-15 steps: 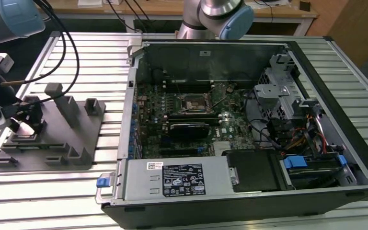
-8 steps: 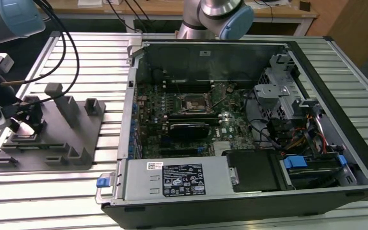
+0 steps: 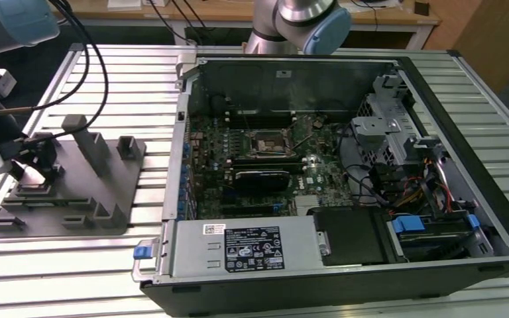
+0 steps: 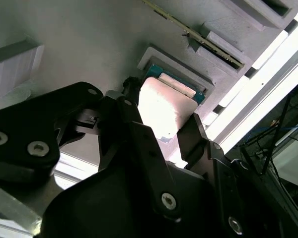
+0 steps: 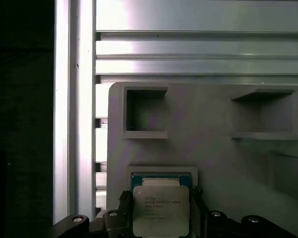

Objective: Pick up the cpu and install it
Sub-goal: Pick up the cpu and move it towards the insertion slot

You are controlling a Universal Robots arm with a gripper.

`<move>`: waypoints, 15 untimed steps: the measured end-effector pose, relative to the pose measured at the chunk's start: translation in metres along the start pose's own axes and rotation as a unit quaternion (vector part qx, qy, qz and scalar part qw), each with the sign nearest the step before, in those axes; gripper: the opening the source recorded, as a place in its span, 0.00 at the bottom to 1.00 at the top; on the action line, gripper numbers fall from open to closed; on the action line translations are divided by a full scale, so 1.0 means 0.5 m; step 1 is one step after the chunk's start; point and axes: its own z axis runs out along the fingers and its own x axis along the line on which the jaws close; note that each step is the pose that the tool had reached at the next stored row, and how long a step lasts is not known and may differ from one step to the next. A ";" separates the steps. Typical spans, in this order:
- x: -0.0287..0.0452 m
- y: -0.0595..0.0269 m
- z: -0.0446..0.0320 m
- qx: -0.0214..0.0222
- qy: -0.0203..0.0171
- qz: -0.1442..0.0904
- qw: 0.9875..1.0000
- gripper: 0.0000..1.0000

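Note:
The cpu [image 5: 161, 210] is a small square chip with a shiny silver top and a thin green edge. It lies at a shallow square recess of the grey fixture [image 5: 208, 148], and the second wrist view shows the cpu [image 4: 165, 106] from a slant. My gripper [image 5: 161, 196] has one black finger against each side of the chip and is shut on it. In the exterior view the gripper [image 3: 40, 159] hangs over the fixture [image 3: 87, 192] at the exterior view's left. The black motherboard socket [image 3: 268, 142] with its metal frame sits inside the open computer case [image 3: 466, 132].
Upright grey posts [image 3: 91, 142] and low blocks stand on the fixture close to the gripper. Two empty square pockets [image 5: 145, 111] lie beyond the chip. Cables [image 3: 87, 59] hang from the arm. The ribbed aluminium table [image 3: 60, 265] carries both fixture and case.

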 end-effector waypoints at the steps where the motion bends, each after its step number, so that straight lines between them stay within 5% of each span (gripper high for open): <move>1: 0.000 0.000 -0.003 0.000 0.000 0.000 1.000 0.55; 15: -0.002 0.004 -0.062 0.000 0.000 0.000 1.000 0.55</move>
